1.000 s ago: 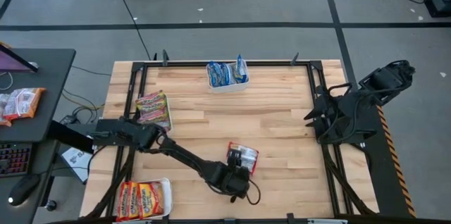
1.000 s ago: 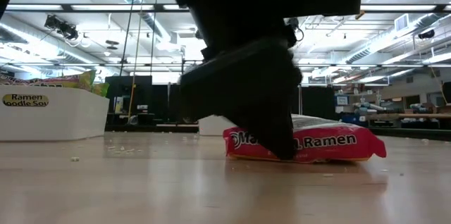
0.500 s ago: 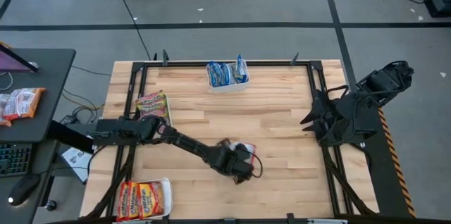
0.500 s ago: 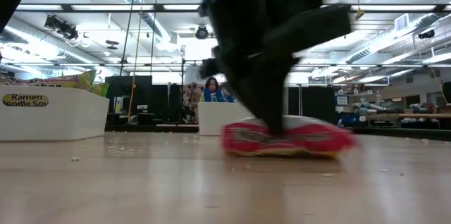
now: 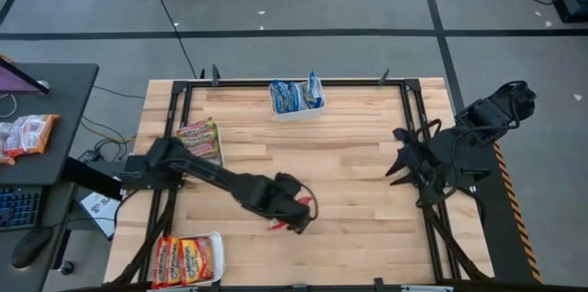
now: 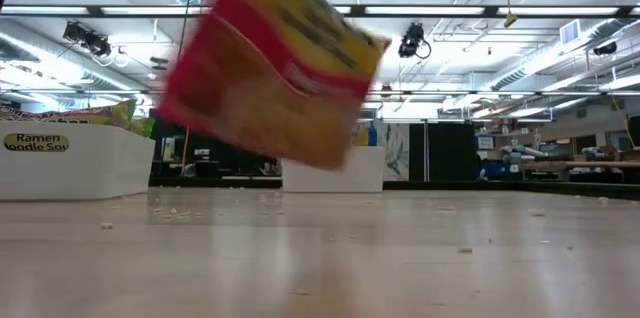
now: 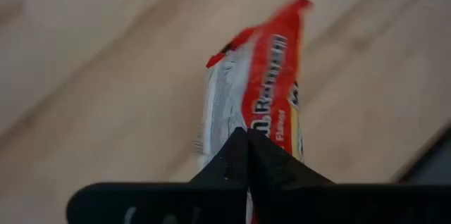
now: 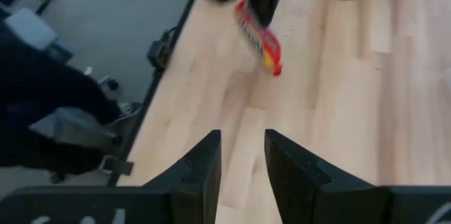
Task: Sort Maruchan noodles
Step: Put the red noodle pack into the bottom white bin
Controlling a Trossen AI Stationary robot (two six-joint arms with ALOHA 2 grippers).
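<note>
Now the left arm reaches low from the table's left edge toward the near middle, and the left gripper (image 7: 248,155) is closed on the red packet (image 7: 271,90), which hangs in the air above the table (image 5: 358,182), while the right gripper (image 8: 242,155) waits with its fingers a little apart over the right edge. From above, the arm covers most of this packet and only a red edge shows, and the low view gives it blurred with its upper corner cut off. One second ago the packet was lying flat on the wood further to the right; it is lifted and carried to the left since then.
</note>
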